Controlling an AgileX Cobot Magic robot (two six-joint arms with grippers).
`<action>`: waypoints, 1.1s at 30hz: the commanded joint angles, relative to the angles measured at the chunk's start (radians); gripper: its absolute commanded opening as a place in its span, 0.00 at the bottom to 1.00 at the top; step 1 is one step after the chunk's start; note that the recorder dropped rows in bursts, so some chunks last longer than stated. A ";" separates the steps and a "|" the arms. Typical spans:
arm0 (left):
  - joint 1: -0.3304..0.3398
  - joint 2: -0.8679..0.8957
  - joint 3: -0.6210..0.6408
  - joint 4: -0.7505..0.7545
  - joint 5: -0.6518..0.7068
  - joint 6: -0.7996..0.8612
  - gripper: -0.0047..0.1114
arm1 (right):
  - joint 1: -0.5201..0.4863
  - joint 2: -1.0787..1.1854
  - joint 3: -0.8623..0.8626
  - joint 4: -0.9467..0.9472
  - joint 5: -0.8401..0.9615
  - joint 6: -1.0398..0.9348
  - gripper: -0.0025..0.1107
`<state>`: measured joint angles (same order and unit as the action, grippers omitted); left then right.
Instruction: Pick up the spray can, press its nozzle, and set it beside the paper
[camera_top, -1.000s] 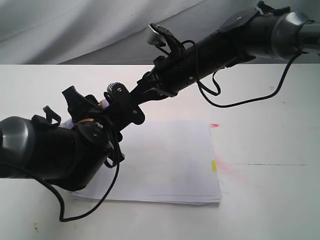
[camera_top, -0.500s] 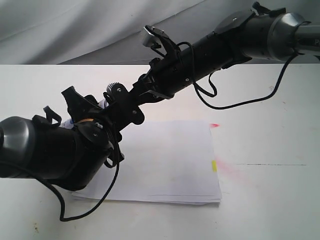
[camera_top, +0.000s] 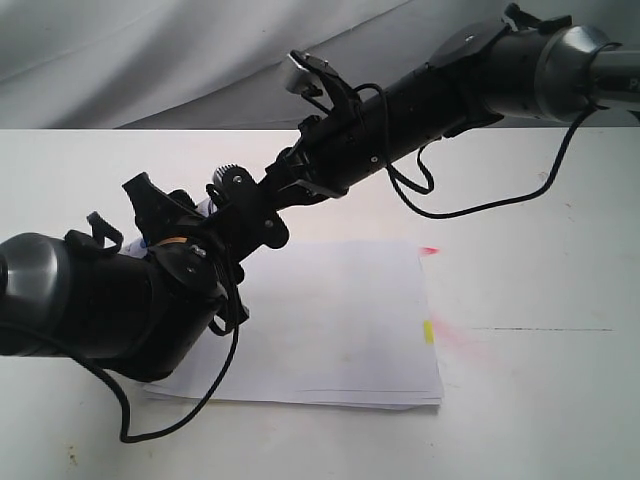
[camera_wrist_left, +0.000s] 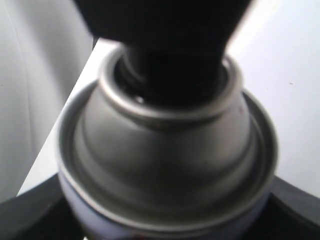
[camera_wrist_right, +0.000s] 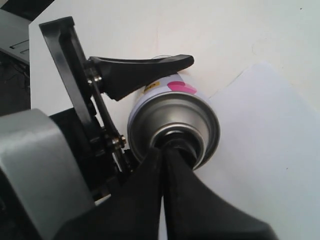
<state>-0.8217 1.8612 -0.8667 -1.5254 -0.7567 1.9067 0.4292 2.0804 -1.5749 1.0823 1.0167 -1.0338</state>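
Observation:
The spray can (camera_wrist_right: 172, 117) is upright, with my left gripper (camera_wrist_left: 165, 222) shut round its body. One left finger (camera_wrist_right: 140, 72) lies along the can's side by a pink dot on the label. The silver dome (camera_wrist_left: 165, 160) fills the left wrist view. My right gripper (camera_wrist_right: 167, 147) is shut, its joined fingertips resting on the top of the dome and hiding the nozzle. In the exterior view both grippers meet over the paper's far left corner, and only a sliver of the can (camera_top: 204, 207) shows. The white paper (camera_top: 340, 320) lies flat on the table.
The white table (camera_top: 530, 400) extends to the right of the paper, with a faint pink stain (camera_top: 460, 335) beside the yellow tab (camera_top: 428, 331). A grey cloth backdrop (camera_top: 150, 60) hangs behind. Black cables (camera_top: 470, 205) dangle from both arms.
The right arm shifted slightly left and down onto the can's top, then held still. The left arm and the can have not moved.

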 joint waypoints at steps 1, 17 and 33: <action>-0.009 -0.018 -0.010 0.076 -0.007 -0.026 0.04 | -0.038 -0.028 0.003 -0.007 0.037 -0.006 0.02; -0.009 -0.018 -0.010 0.077 -0.026 -0.026 0.04 | -0.132 -0.084 0.003 -0.059 0.100 0.025 0.02; -0.009 -0.023 -0.010 0.119 -0.023 -0.203 0.04 | -0.323 -0.595 0.003 -0.433 0.102 0.360 0.02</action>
<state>-0.8251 1.8592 -0.8667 -1.4435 -0.7448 1.7629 0.1220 1.5760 -1.5731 0.7112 1.1084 -0.7277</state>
